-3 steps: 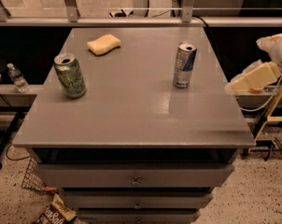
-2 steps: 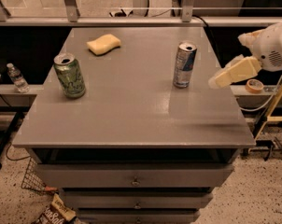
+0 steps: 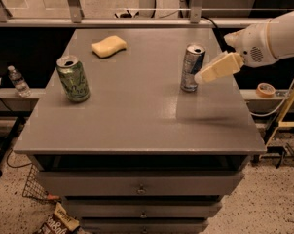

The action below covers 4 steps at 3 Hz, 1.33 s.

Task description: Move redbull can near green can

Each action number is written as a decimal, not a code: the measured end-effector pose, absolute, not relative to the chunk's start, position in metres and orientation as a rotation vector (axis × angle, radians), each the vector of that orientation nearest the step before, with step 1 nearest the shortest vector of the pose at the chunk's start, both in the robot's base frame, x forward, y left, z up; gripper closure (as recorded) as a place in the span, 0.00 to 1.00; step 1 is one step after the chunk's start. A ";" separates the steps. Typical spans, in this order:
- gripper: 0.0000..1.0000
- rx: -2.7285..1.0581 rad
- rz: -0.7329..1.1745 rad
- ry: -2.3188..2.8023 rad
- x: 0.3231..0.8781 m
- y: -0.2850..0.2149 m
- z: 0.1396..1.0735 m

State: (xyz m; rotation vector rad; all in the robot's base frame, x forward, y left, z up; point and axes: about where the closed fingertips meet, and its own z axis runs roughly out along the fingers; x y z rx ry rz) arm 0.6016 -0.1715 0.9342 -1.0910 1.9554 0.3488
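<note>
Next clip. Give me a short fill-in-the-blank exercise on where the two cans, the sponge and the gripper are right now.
1. The redbull can stands upright toward the picture's ____ edge of the table.
2. The green can stands apart from it, near the table's ____ edge in the picture.
3. The sponge lying behind the cans is ____ in colour.
4. The gripper hangs close beside the ____ can.

Missing words: right; left; yellow; redbull.
</note>
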 end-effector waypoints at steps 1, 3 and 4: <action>0.00 -1.115 0.385 1.960 0.614 -0.155 0.926; 0.17 -1.169 0.429 1.966 0.629 -0.130 0.912; 0.41 -1.188 0.451 1.961 0.632 -0.121 0.908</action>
